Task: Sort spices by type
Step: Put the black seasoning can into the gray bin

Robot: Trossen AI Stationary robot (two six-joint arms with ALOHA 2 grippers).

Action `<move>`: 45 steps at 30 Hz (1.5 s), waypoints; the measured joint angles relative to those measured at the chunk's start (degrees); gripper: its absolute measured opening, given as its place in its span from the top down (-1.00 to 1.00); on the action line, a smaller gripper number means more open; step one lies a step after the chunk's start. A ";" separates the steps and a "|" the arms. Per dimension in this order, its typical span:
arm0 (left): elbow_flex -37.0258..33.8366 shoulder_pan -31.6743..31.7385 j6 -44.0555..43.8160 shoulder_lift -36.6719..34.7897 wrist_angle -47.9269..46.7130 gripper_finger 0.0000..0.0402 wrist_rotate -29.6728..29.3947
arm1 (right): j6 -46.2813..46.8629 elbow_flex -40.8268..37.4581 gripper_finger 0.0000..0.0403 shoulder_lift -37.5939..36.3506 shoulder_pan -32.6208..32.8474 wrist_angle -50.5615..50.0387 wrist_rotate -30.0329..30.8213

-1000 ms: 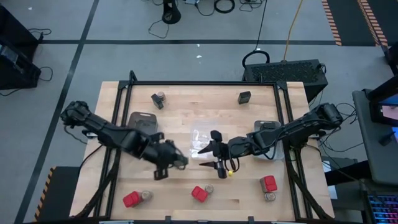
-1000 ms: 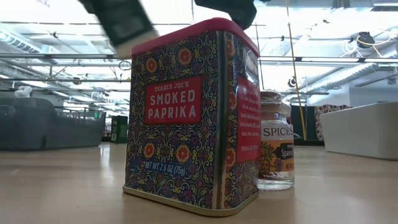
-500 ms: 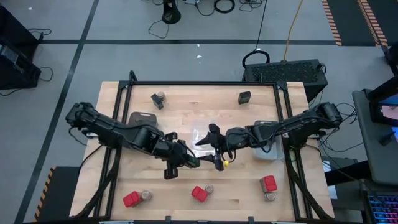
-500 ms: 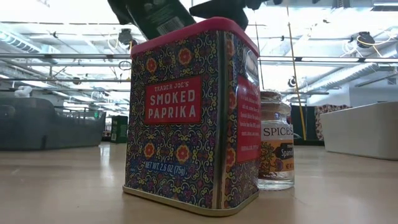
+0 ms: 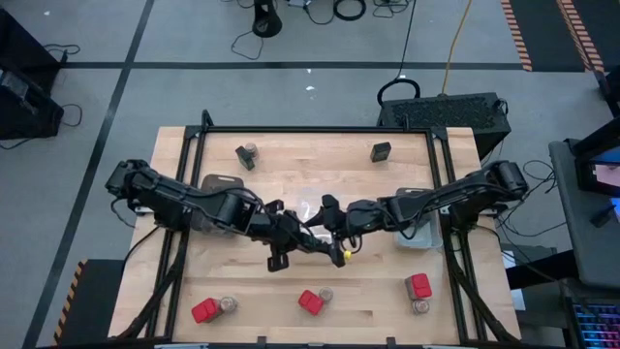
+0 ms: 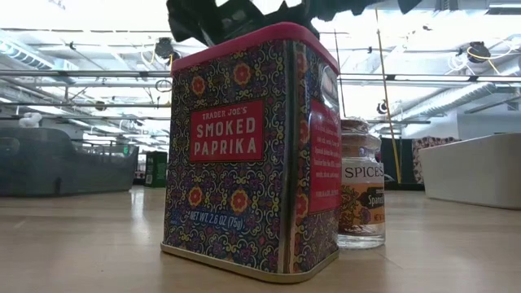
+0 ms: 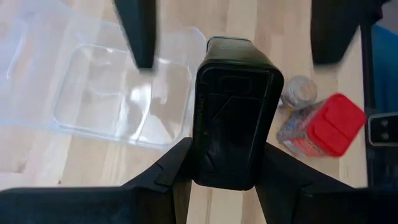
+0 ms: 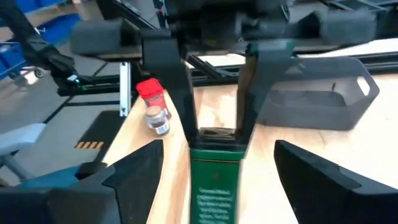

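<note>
In the high view, the left end effector (image 5: 308, 239) and the right end effector (image 5: 329, 225) meet over the middle of the table (image 5: 291, 160), above a clear tray (image 5: 312, 206).

In the left wrist view, the left end effector (image 7: 227, 180) is closed on a black box (image 7: 233, 109); a red box (image 7: 323, 127) stands beside a small jar (image 7: 298, 92).

In the right wrist view, the right end effector (image 8: 214, 163) is wide open around the box, not gripping it.
</note>
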 joint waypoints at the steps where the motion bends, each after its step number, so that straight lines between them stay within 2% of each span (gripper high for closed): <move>1: 0.00 0.30 0.02 0.00 0.62 0.29 -0.04 | -0.07 0.00 -0.44 0.36 -0.02 0.09 0.20; 16: 0.00 2.03 -0.05 0.00 1.17 0.29 1.51 | -1.50 0.00 -0.39 2.04 -1.11 2.46 0.40; 24: 0.00 2.07 -0.09 -0.02 1.25 0.28 1.40 | -2.45 0.00 -0.03 2.04 -1.25 2.29 0.40; 33: 0.00 2.09 0.01 -0.02 1.34 0.09 1.11 | -4.97 0.00 0.47 2.04 -1.25 2.91 0.25; 39: 0.00 2.05 3.64 -0.04 1.25 0.01 0.96 | -5.32 0.00 0.47 1.37 -1.83 1.56 -0.30; 45: -0.07 2.04 7.65 -2.46 -2.27 0.00 -0.65 | -6.14 -0.02 0.44 -5.61 -3.07 -8.58 0.35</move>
